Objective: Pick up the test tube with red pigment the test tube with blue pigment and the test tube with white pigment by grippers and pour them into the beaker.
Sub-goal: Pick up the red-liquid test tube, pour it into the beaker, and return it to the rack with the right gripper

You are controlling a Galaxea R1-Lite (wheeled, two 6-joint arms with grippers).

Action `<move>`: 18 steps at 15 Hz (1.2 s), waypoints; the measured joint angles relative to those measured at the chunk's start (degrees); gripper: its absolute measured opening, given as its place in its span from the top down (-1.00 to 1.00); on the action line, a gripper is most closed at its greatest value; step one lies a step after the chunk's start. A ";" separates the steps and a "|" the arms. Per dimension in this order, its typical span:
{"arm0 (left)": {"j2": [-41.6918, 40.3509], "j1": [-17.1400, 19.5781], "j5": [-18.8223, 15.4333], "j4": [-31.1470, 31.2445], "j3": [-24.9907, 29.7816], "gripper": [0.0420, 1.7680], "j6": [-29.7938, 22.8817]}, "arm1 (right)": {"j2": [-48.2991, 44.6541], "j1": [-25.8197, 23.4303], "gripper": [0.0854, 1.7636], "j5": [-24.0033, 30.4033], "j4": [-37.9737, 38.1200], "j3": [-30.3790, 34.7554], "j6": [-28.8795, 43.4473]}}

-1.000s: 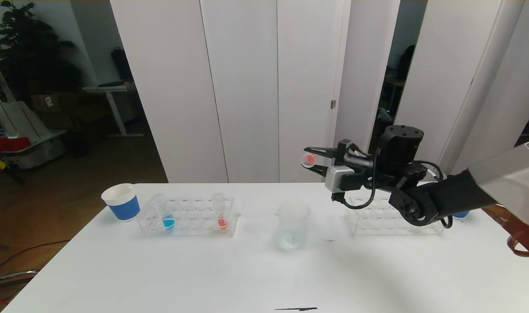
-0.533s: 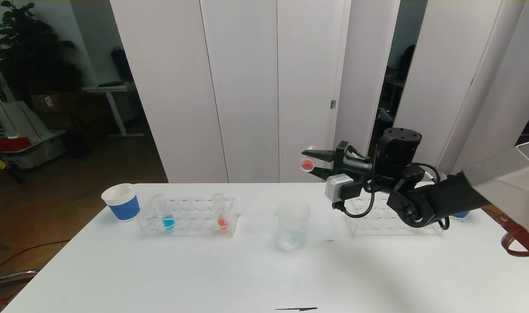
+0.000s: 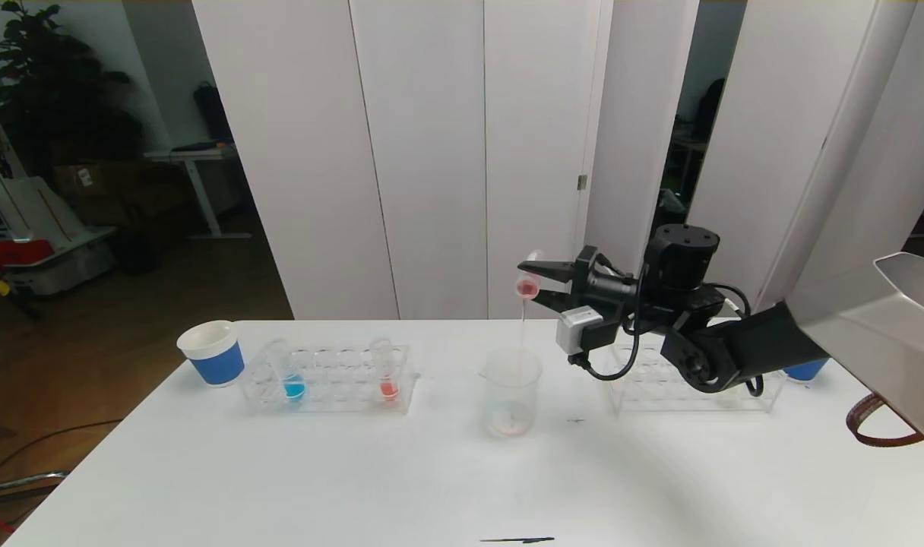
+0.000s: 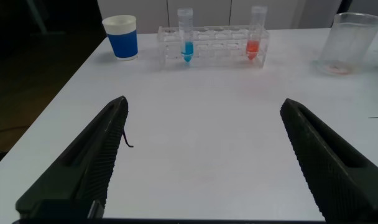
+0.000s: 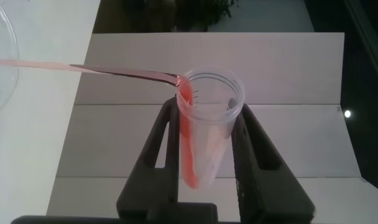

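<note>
Far left on the white table (image 3: 280, 471): blue-and-white paper cup (image 3: 211, 353), then a clear plastic rack (image 3: 329, 380) keeping the slim clear test tube with blue pigment (image 3: 289, 372) and one orange-red tube (image 3: 386, 372) upright, presumably queued for later pours. Left gripper (image 4: 204, 158) parked near the front edge, jaws spread wide, holding nothing. Middle: clear beaker (image 3: 511, 391), placed between the racks so either arm reaches it. Right gripper (image 3: 534, 287) above it, clamped shut on a tipped clear test tube with pinkish-red pigment (image 5: 204, 124), mouth lowered so a thin stream drops into the beaker. Second clear rack (image 3: 690, 387) far right looks empty.
</note>
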 joint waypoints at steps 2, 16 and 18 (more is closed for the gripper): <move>0.00 0.00 -0.02 0.00 0.00 -0.98 0.00 | 0.88 -0.18 0.41 -0.16 0.63 -1.57 -0.39; -0.02 -0.04 0.00 0.00 0.00 -0.98 -0.02 | 2.51 -0.38 0.41 4.28 1.68 -7.97 -11.50; -0.02 -0.04 0.00 0.00 0.00 -0.98 0.00 | 2.65 -0.30 0.41 4.58 1.61 -8.46 -12.13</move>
